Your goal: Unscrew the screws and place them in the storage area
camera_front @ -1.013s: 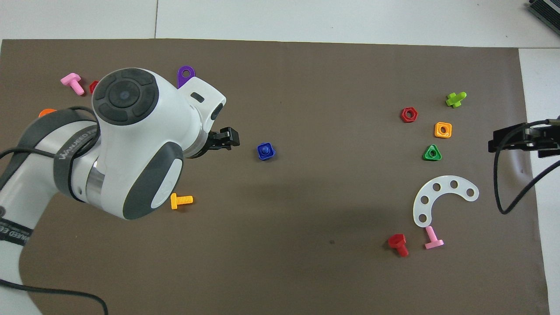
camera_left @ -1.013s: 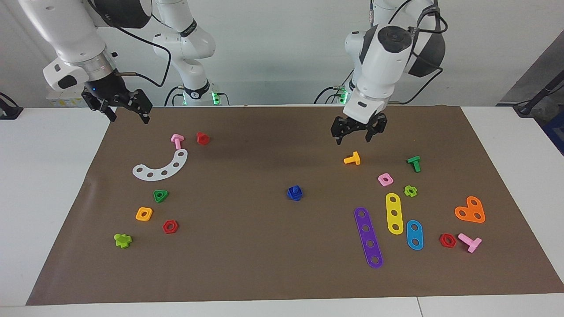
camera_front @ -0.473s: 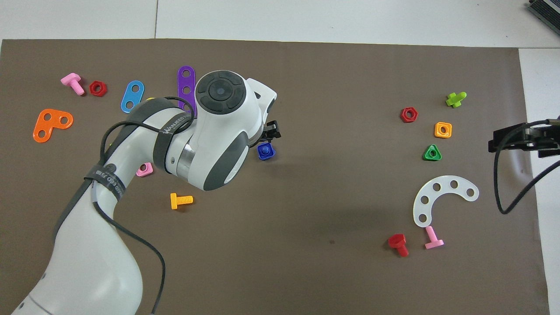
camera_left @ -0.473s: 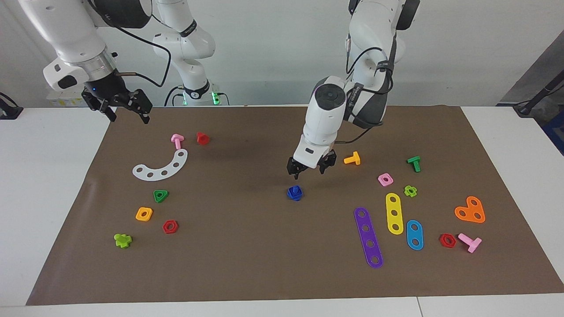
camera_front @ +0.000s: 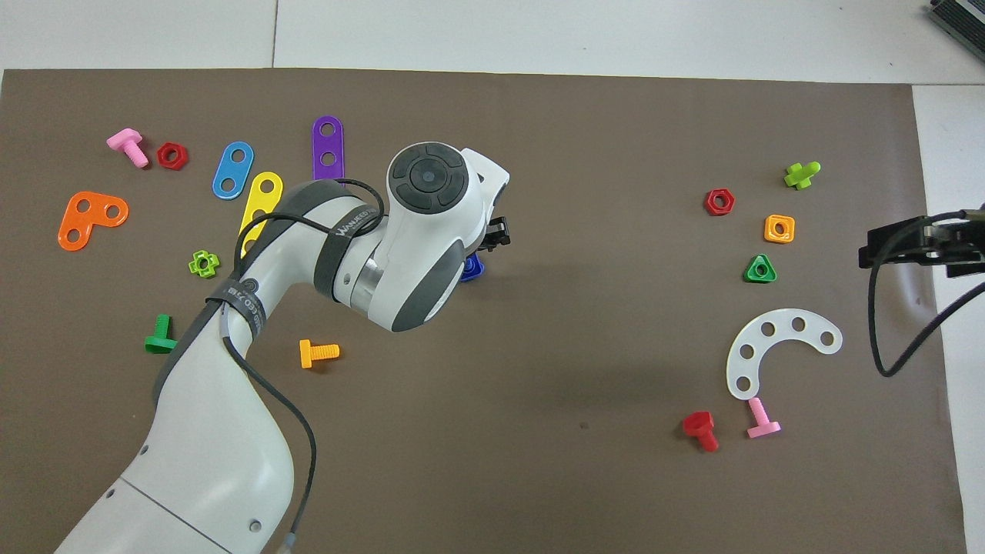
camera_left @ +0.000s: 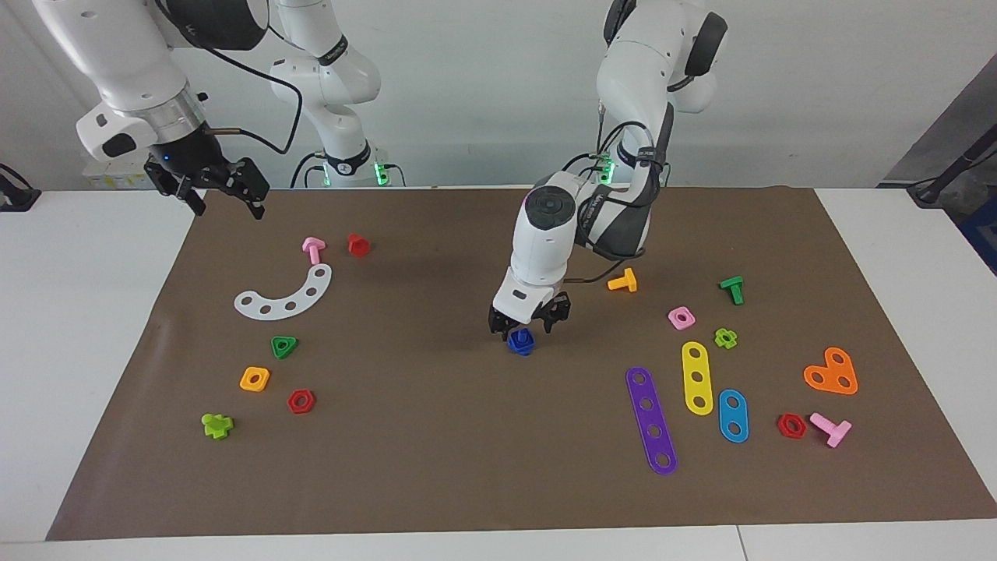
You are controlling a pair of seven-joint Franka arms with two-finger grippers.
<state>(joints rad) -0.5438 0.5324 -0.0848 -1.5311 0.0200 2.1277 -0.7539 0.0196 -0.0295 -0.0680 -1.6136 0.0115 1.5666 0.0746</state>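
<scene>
The blue screw, light, rigid, slippery plastic lying mid-mat well clear of every edge, sits below the left gripper's parted fingers; grip its nut's flat sides; the right gripper waits open.

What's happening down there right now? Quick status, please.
Left gripper coming down to the blue screw mid-mat, fingers open, grip not confirmed. Right gripper open, waiting over the mat's edge. Nothing blocking the screw.
</scene>
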